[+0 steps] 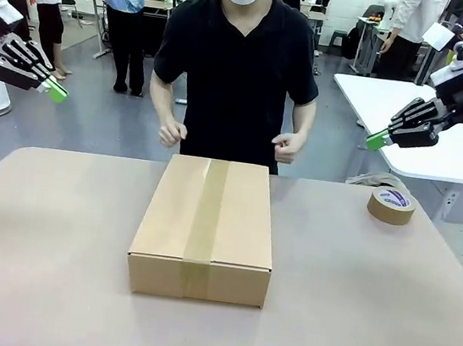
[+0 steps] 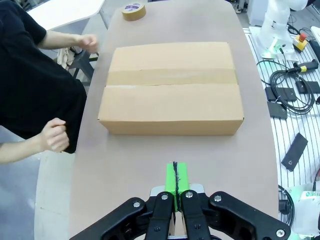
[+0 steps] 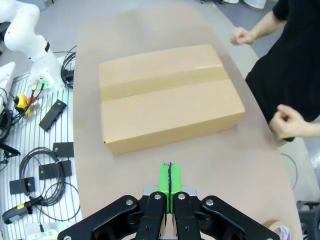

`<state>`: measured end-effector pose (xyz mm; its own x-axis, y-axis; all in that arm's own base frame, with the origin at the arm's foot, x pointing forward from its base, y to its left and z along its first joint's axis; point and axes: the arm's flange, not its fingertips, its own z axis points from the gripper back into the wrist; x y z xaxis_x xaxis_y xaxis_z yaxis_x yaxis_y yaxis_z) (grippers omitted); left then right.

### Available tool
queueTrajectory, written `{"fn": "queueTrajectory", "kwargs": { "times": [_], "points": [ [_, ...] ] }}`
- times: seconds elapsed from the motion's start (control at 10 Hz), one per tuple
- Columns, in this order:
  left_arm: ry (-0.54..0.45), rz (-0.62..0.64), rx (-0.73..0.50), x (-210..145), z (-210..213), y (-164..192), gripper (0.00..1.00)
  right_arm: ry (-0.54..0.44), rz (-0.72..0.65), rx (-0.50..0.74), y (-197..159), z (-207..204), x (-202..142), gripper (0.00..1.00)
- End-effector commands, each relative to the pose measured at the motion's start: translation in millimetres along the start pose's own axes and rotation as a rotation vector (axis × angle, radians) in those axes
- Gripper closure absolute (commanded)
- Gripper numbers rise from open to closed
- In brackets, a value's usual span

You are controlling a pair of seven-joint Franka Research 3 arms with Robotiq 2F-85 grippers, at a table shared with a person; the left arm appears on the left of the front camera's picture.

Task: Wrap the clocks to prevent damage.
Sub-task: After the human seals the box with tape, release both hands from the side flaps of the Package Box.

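A closed rectangular brown cardboard box (image 1: 205,227) lies flat at the centre of my beige worktop (image 1: 50,252), its long side running from me toward the person in a black short-sleeved shirt (image 1: 238,63) at twelve o'clock. A strip of tan packing tape (image 1: 205,221) runs down the middle of its lid along the flap seam and folds over the near face; the lid is smooth, the corners square, and I see no print on the sides that show. A roll of brown packing tape with a blue-printed core label (image 1: 392,204) lies flat on the worktop at about two o'clock from the box, well apart from it. The person's two hands (image 1: 171,133) are loosely fisted beyond the far edge of the worktop, not touching the box. My left end effector (image 1: 58,92) hangs in the air at ten o'clock, clear of the worktop, green pads pressed together with nothing between them. My right end effector (image 1: 376,140) hangs likewise at two o'clock, its pads also shut together and empty.
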<state>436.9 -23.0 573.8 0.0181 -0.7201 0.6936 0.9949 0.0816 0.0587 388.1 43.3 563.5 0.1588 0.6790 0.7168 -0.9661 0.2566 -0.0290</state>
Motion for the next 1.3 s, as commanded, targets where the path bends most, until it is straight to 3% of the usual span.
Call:
{"fn": "queueTrajectory", "kwargs": {
  "times": [0.0, 0.9, 1.0, 1.1, 1.2],
  "points": [
    [-0.008, -0.015, 0.000, -1, -1, 1, 1.00, 0.006, -0.001, -0.008, 0, 0, 0, 0.99],
    [-0.001, 0.000, 0.000, 0, 0, 0, 1.00, -0.001, 0.000, 0.001, 0, 0, 0, 0.99],
    [-0.008, 0.005, -0.022, 11, 7, 11, 0.46, -0.014, -0.005, -0.015, 2, 5, 5, 0.40],
    [-0.004, 0.034, -0.003, 8, 6, 1, 0.46, -0.012, -0.019, -0.022, 6, 9, 1, 0.40],
    [0.016, 0.060, 0.051, 6, 4, -9, 0.00, -0.001, -0.024, -0.024, 8, 9, -4, 0.00]
  ]
}}
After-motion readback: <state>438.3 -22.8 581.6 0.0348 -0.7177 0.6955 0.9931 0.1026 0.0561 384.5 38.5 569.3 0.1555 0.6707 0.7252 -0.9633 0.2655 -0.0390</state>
